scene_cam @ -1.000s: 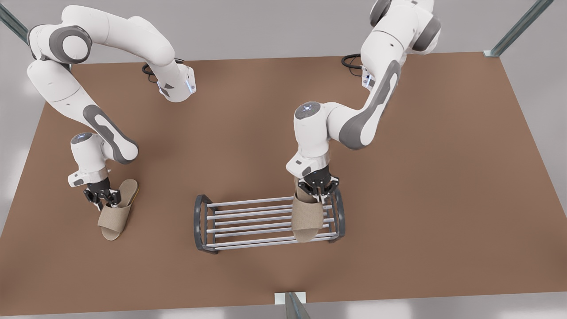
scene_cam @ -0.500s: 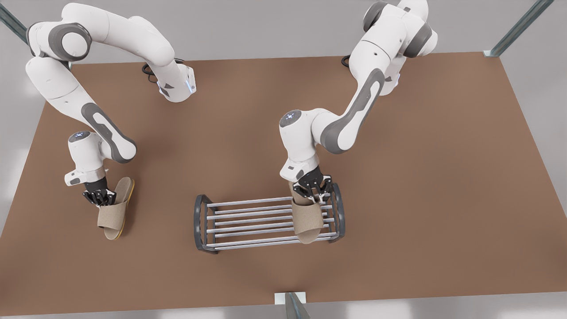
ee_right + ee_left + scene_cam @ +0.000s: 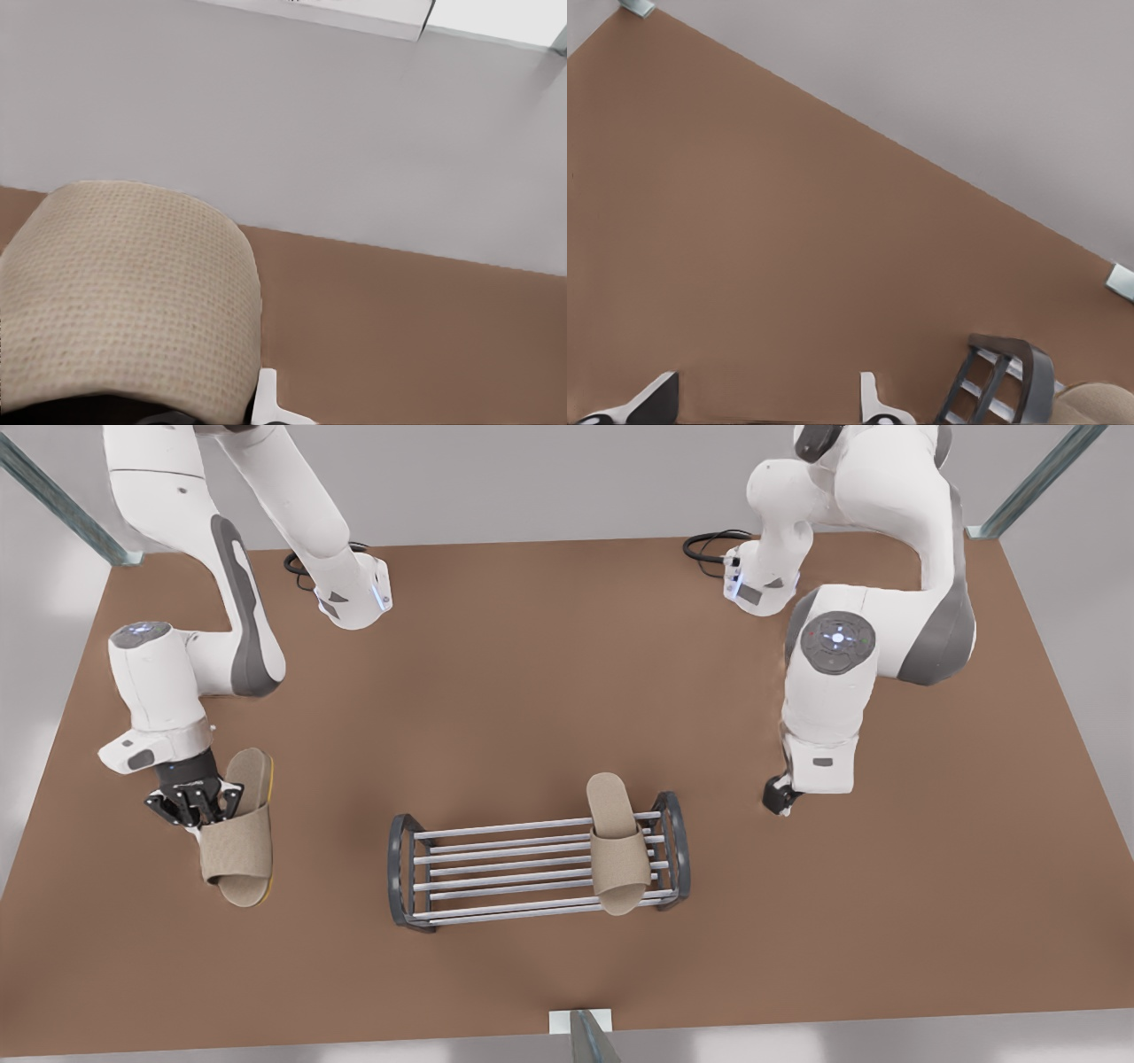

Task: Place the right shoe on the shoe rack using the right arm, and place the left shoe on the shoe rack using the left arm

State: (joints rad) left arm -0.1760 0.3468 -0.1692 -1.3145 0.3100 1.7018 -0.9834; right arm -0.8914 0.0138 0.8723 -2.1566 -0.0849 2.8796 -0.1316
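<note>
Surface (image 3: 532,691) change: left shoe (image 3: 617,859) now sits freed on the shoe rack (image 3: 400,868) (left end effector (image 3: 776,794) spread, empty, withdrawn), while the right end effector (image 3: 190,806) clamps the right shoe (image 3: 237,841).

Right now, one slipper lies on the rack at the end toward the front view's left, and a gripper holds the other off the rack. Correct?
No. In the front view, the placed slipper lies at the end of the shoe rack toward that view's right, not left. The right gripper does hold the other slipper off the rack.
</note>
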